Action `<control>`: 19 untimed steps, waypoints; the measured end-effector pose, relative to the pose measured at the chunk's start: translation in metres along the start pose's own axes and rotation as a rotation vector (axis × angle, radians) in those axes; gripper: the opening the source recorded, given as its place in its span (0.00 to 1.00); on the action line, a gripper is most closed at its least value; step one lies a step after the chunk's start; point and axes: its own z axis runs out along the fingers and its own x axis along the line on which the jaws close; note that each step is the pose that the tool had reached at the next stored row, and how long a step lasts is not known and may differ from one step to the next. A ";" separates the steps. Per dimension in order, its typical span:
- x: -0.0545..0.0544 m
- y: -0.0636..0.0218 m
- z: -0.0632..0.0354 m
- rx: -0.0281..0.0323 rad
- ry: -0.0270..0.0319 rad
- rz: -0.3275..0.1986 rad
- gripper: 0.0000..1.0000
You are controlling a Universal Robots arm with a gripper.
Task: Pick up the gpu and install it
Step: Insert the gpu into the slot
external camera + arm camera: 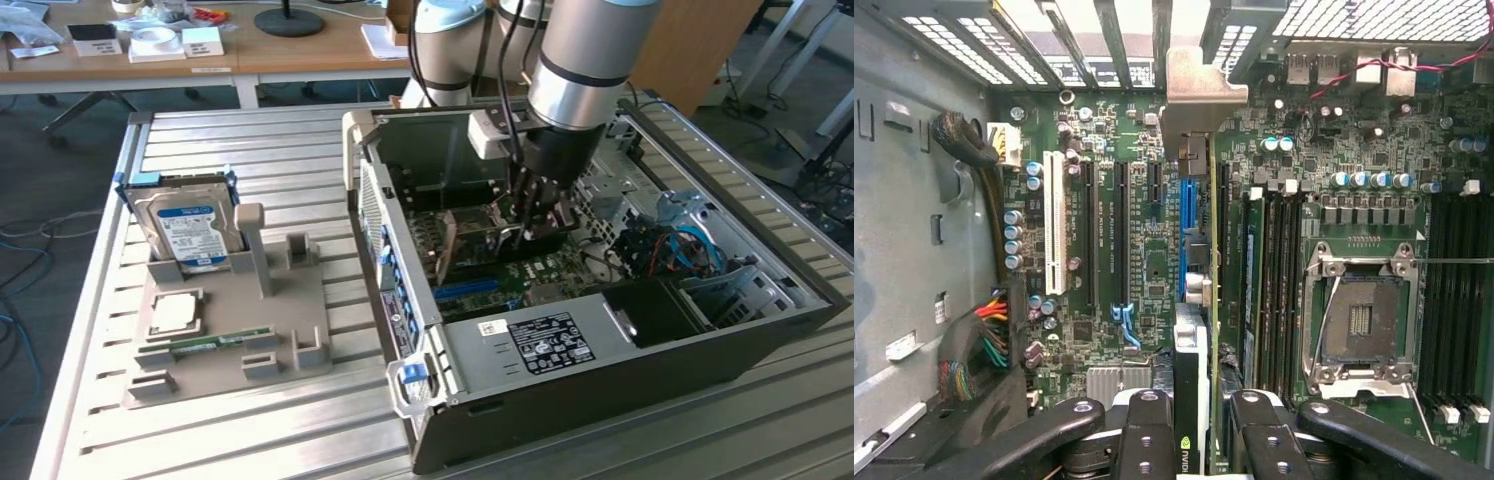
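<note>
While hanging inside the case (627, 375), clamps the gpu (1194, 345) between gripper (1196, 415) fingers. Held upright, edge-on, along the blue slot (1187, 215).

The gpu (1192, 370) is a thin dark card with a slim silvery end bracket (1199, 85). A small green logo patch sits at its gripped end. The card stands on edge, upright, inside the open computer case (747, 330), over the expansion-slot area of the motherboard (1104, 250). The bracket end points toward the case wall on the exterior view's left and sits at the slotted rear openings. The gripper (1199, 400) clamps the opposite end between its fingers. Whether the card's lower edge is seated in a slot cannot be told.
</note>
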 end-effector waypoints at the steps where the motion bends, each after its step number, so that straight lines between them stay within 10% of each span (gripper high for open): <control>1: 0.000 0.0008 -0.0001 -0.0001 0.0001 0.000 0.26; 19: 0.000 0.0091 -0.0003 -0.0001 0.0002 0.000 0.26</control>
